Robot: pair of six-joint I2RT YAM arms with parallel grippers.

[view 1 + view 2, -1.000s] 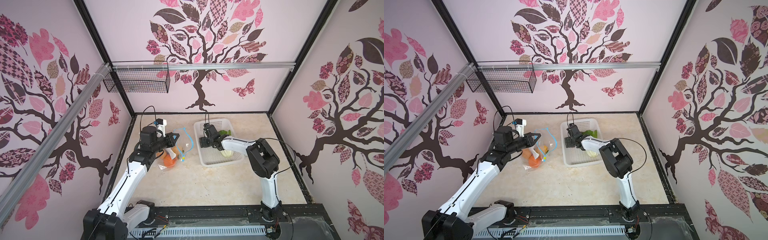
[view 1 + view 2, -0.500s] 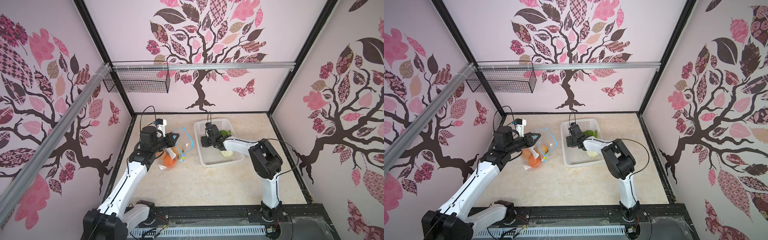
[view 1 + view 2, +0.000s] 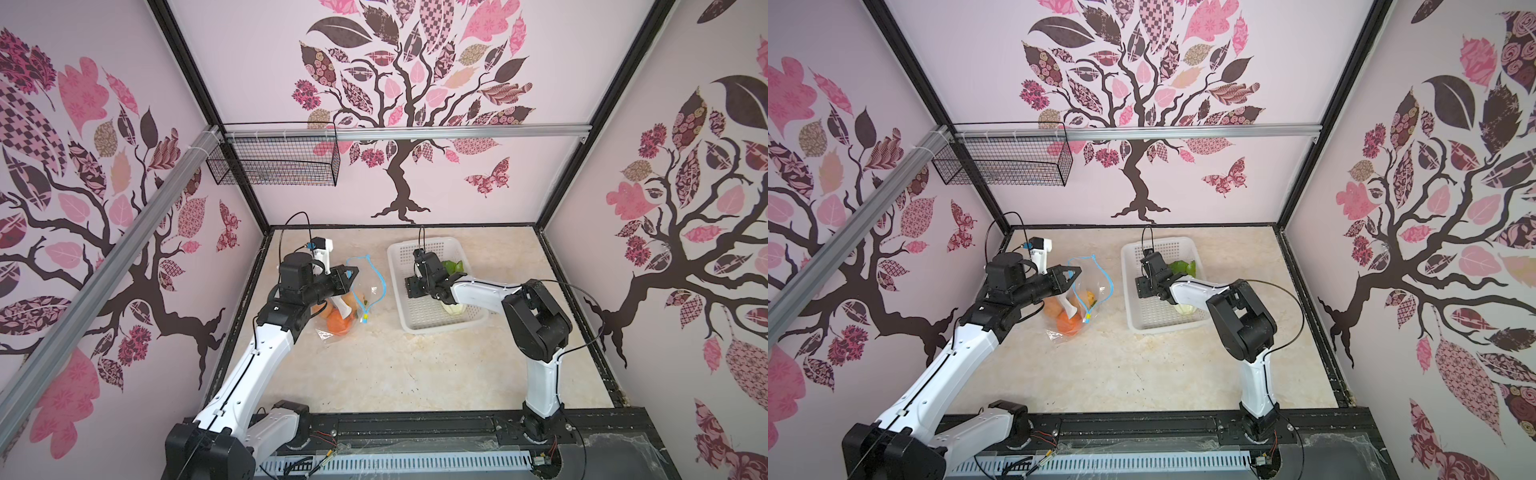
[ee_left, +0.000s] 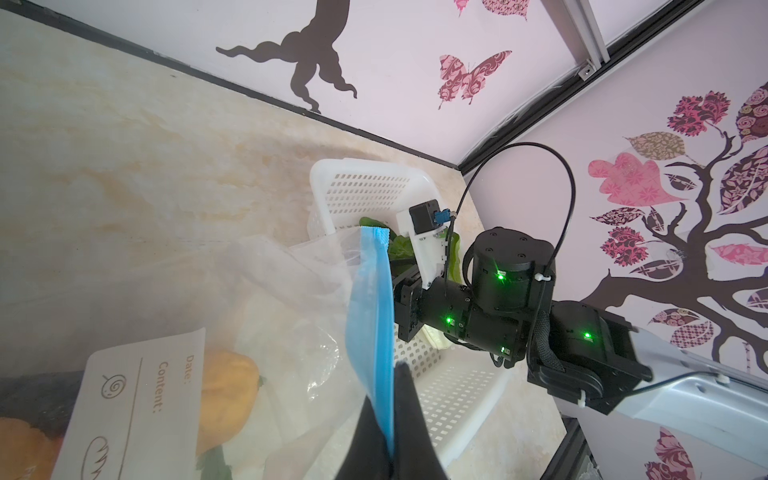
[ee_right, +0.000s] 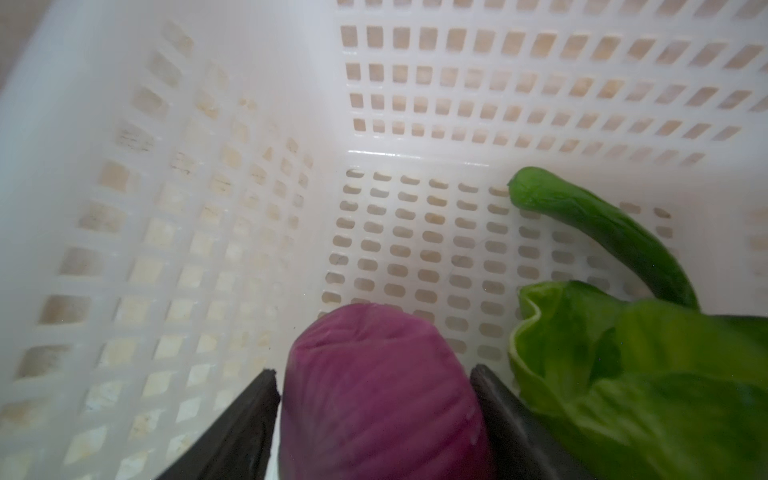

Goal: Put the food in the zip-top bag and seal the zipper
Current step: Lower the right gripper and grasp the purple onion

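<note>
Two dark fingers (image 5: 245,432) clasp the purple onion (image 5: 382,390) inside the white basket (image 5: 208,208), green cabbage (image 5: 623,374) just beside it

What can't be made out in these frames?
- Right wrist view: whether the right gripper actually grips the onion; the contact is blurred.
- Left wrist view: the bag contents, partly hidden by the label.
- In a top view: the slider, too small to show detail.
- In both top views: a pale item in the basket, mostly under the right arm.
</note>
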